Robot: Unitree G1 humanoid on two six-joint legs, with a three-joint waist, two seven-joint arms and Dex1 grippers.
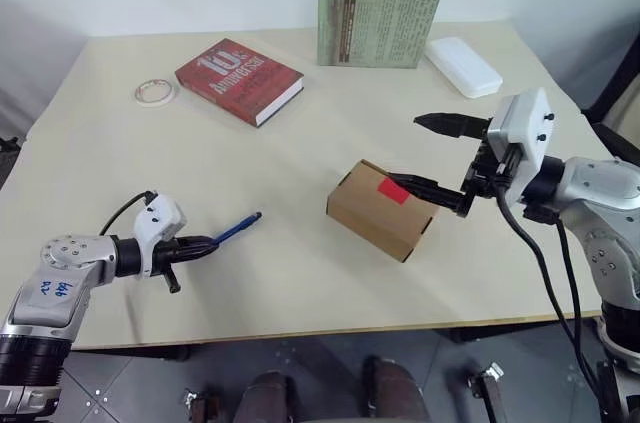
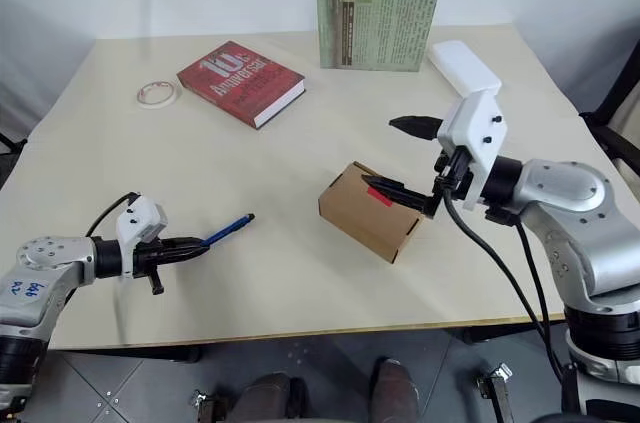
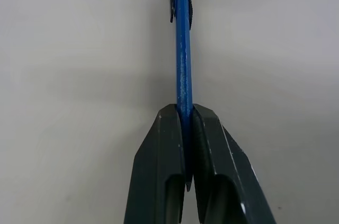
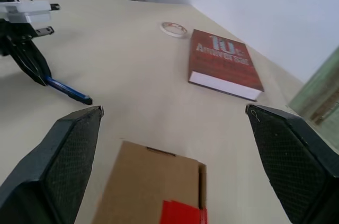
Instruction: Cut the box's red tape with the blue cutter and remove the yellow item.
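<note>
1. Brown cardboard, the box (image 1: 382, 209) sits shut near the table's (image 1: 300, 273) middle, its red tape (image 1: 394, 191) uncut on top.
2. Left of the box, the left gripper (image 1: 200, 243) pinches the blue cutter (image 1: 236, 229), tip aimed boxward, well apart.
3. Right of the box, the right gripper (image 1: 432, 155) spreads wide, well above its top.
4. Cutting and retrieving the yellow item remain.

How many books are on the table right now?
2: a red hardcover book lying flat near the far edge beside a white tape roll, and a green book standing upright at the far edge.
</note>
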